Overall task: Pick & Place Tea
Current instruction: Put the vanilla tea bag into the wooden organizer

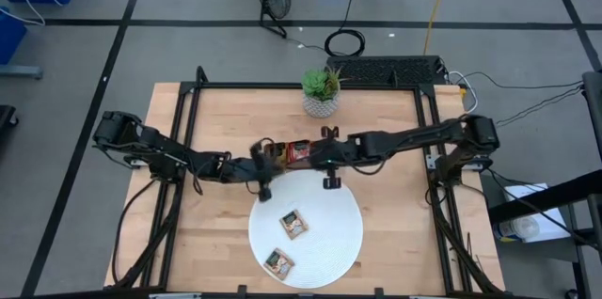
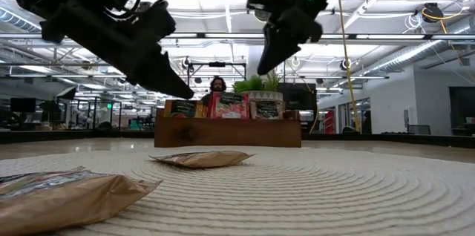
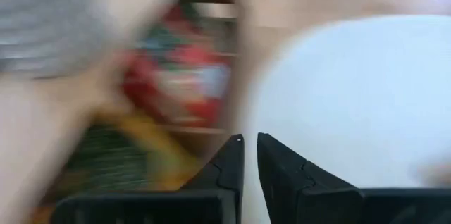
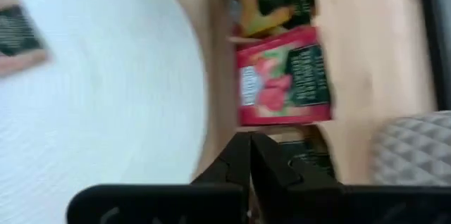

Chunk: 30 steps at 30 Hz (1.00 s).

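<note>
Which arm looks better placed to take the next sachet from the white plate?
Probably the left. The shut right gripper hangs directly over the brown wooden three-compartment tray, with a red tea sachet just ahead. The left gripper, nearly shut, sits beside the tray by the large white round plate.

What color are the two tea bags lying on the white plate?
Tan with dark green print, seen best in the high view: one tea bag, the other.

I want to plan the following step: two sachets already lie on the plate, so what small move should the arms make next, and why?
Probably the left gripper should open and lower onto a tan sachet on the plate, while the right, shut and empty above the wooden tray, backs away. Only two tan sachets lie on the white plate. The left gripper hangs nearly closed, empty, beside it.
</note>
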### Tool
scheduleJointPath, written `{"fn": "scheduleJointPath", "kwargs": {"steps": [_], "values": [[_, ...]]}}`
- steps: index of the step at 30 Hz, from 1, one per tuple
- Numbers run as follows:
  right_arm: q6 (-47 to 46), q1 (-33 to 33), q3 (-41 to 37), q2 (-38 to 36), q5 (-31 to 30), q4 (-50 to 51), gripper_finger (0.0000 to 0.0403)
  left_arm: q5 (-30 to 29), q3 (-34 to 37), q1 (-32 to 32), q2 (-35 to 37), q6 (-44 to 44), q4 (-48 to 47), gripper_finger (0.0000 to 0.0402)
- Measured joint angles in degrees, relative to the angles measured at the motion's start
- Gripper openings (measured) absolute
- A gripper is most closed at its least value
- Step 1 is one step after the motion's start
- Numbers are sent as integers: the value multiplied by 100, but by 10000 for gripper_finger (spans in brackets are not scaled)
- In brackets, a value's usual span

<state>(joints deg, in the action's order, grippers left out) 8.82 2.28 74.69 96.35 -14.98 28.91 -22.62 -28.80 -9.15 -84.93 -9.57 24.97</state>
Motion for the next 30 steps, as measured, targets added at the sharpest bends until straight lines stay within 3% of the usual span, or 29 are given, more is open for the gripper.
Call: {"fn": "scheduleJointPath", "kwargs": {"steps": [3,5,11,18,24,30], "values": [[-66,16,-430,-211,168,-460,0,1411,-67,-24,0,43,-53,47],[-59,11,-801,-350,155,-817,0,1783,-195,-111,0,-7,-150,59],[36,-54,-1770,-994,-330,-1631,0,1326,-1147,-612,-185,-142,-1946,128],[83,-56,-2581,-1885,-463,-2463,0,1368,-2958,-1201,-1230,-367,-4202,198],[178,-72,-3338,-2534,-459,-3231,0,1686,-4251,-1558,-2343,-1068,-4902,209],[500,-72,-3969,-2885,-463,-4306,0,1638,-5123,-1729,-3188,-1667,-5043,209]]}}
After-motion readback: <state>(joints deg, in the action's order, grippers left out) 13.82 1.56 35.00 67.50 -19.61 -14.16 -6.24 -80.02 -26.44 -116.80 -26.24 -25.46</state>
